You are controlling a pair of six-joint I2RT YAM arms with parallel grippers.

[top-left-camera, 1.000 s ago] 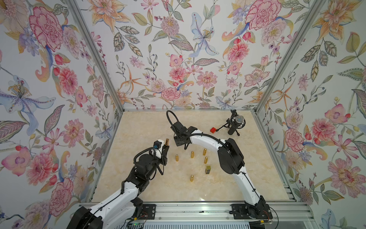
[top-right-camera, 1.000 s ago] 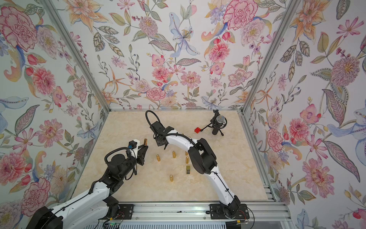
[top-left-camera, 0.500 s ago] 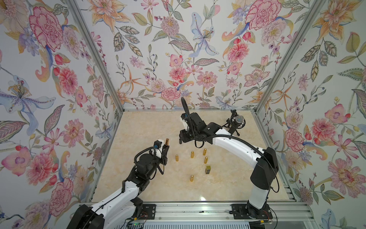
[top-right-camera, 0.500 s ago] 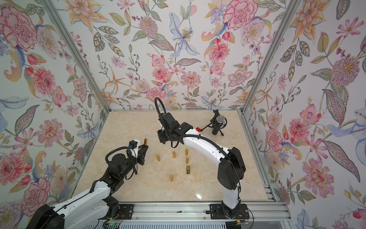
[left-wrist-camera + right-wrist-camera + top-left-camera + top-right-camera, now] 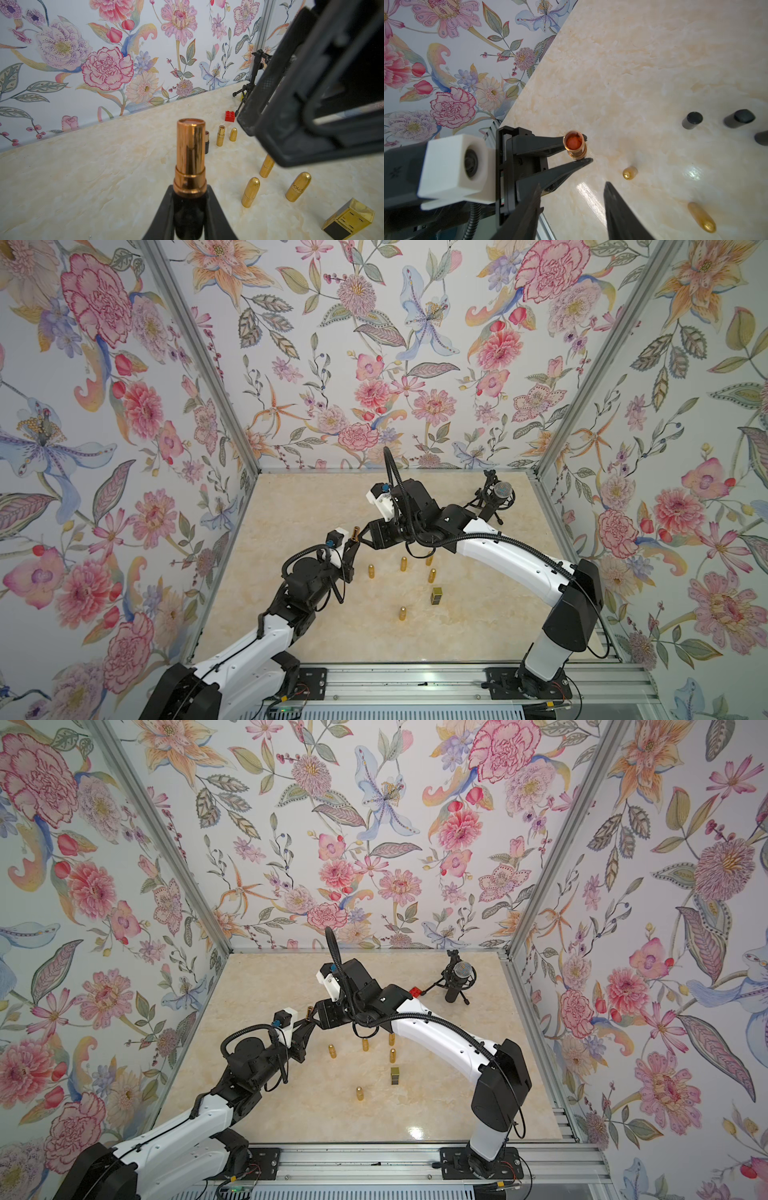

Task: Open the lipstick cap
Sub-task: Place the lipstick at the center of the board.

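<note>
1. We see the left gripper (image 5: 190, 193) clamped on the black base of the copper lipstick (image 5: 190, 153), holding it clear of the table (image 5: 104, 187), toward the left wall.
2. The lipstick's long axis stands upright. The right wrist view looks almost straight down its top, where a red-orange core shows, so we judge the cap already off.
3. The right gripper (image 5: 571, 207) has its jaws apart, with nothing between them.
4. The lipstick lies just beyond those fingertips, not between them.
5. We judge that any pull must run along that upright axis. The right arm is the free one, close beside it.
</note>
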